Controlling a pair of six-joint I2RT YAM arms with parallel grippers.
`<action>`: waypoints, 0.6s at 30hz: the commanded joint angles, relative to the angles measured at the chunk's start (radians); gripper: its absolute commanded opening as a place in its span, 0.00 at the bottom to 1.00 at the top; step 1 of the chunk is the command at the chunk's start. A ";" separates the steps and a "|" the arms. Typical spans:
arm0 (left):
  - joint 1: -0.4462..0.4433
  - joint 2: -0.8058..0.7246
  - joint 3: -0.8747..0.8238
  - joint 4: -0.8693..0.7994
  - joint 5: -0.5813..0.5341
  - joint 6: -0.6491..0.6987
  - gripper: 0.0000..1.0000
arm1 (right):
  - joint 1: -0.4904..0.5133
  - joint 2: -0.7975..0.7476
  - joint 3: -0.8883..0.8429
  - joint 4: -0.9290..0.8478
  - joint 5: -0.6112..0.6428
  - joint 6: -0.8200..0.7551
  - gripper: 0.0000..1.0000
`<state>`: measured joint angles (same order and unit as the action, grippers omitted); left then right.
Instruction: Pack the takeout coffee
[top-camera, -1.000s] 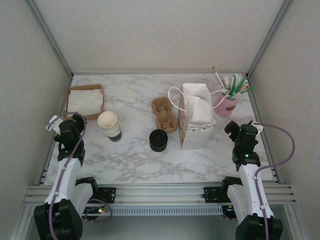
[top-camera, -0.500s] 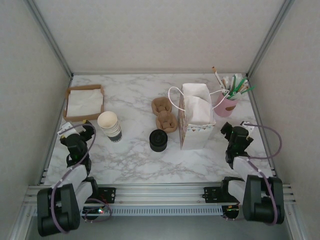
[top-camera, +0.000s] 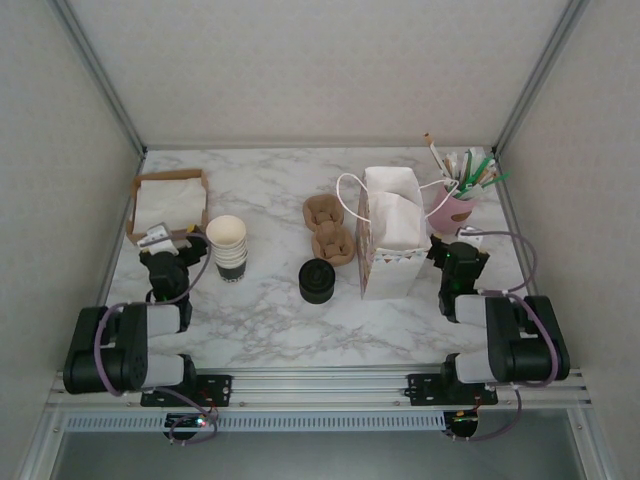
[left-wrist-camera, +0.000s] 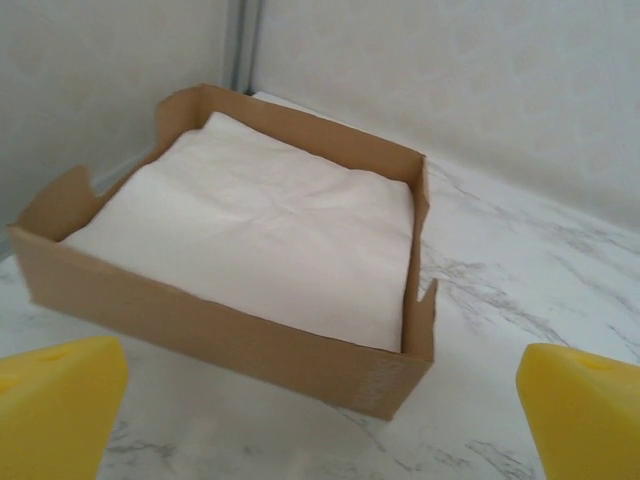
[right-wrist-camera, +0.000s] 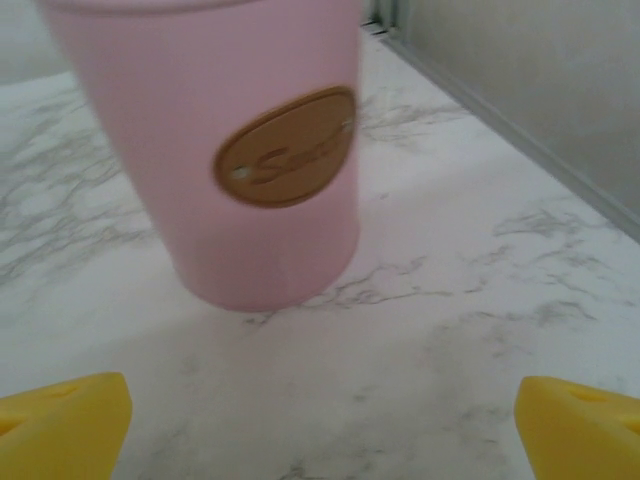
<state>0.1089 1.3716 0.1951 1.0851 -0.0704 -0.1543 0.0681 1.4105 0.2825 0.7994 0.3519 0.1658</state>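
Nearest, both arms are folded low over the counter (top-camera: 280, 325). The left gripper (top-camera: 166, 248) is spread wide, with nothing between its yellow fingers (left-wrist-camera: 60, 400). It is aimed at the napkin box (left-wrist-camera: 250, 230), which lies just ahead of it. The right gripper (top-camera: 450, 253) is likewise spread and empty, and is pointed at the pink pot (right-wrist-camera: 250, 170) close in front.

Just right of the left gripper the stack (top-camera: 229, 258) is found. The cup (top-camera: 227, 232) to be packed is judged to be its top one, nested there and lidless. Further right the black lids (top-camera: 317, 280) are set mid-counter. Beside them the bag (top-camera: 392, 235) is stood upright with its mouth open. Behind the lids 1 brown two-cup carrier is laid.

The step in hand is judged to be the fetching of 1 cup. The left gripper should be turned from the box toward the stack. The top cup should be taken just below its rim and squeezed lightly, so that the paper is not crushed. It should then be drawn straight up, so that the lower cups are left standing.
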 joint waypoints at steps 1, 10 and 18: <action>-0.030 0.075 0.030 0.134 -0.009 0.048 1.00 | 0.024 0.048 0.071 0.036 -0.042 -0.086 0.99; -0.060 0.143 0.037 0.175 -0.023 0.078 1.00 | 0.028 0.132 0.094 0.062 -0.127 -0.129 0.99; -0.064 0.165 0.023 0.219 0.006 0.096 1.00 | 0.025 0.130 0.097 0.059 -0.138 -0.129 0.99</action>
<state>0.0528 1.5269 0.2134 1.2514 -0.0700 -0.0742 0.0906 1.5349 0.3851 0.8246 0.2298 0.0551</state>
